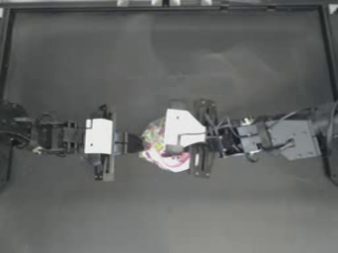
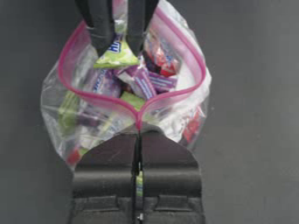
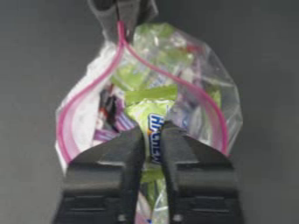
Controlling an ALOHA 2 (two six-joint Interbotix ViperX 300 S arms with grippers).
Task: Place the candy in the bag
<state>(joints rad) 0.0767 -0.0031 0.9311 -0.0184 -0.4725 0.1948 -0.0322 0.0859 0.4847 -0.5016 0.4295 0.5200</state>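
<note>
While the left claw [image 2: 139,131] pinches the bag's [image 2: 70,109] pink rim, the right claw [image 3: 152,135] grips the candy [image 3: 153,118] inside its open mouth.

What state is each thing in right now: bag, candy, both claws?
bag: mouth open, pink rim pinched at one edge, full of sweets.
candy: gripped, lowered into the bag's mouth, not released.
left claw: shut on the bag's rim.
right claw: shut on the candy, over the opening.

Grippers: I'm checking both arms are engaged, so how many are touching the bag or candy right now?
2. The left gripper pinches the bag by its pink rim; the right gripper holds the candy in the bag's open mouth.
</note>
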